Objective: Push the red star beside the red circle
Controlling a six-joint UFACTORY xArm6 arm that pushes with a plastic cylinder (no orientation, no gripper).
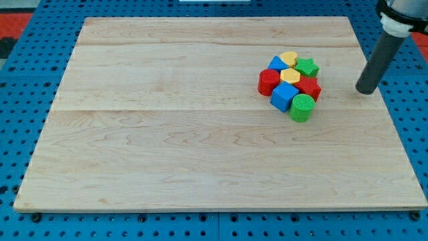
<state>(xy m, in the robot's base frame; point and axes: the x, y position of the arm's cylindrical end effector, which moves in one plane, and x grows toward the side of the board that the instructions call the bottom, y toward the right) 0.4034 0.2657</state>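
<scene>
A light wooden worktop [200, 154] is lying on a blue perforated base [20, 100], and eight small blocks are sitting packed together on its right half, towards the view's top. The red circle [269, 82] is standing at the left edge of this cluster. The red star [309, 88] is lying towards the cluster's right side, with a yellow hexagon-like block [290, 75] sitting between it and the red circle, so the two red blocks are not touching each other. A yellow heart-like block [289, 59] is sitting at the top of the cluster, a blue block [277, 64] is lying just left of it, and a green star [307, 67] is lying just right of it. A blue cube [283, 97] is resting below the yellow hexagon-like block, touching the red star's left side, and a green cylinder [302, 107] is standing at the cluster's bottom right, just below the red star.

The dark rod is coming down from the view's top right corner, and my tip [366, 91] is resting on the worktop to the right of the cluster, apart from every block and roughly level with the red star. The arm is carrying no jaws, only this rod, so nothing is being held.
</scene>
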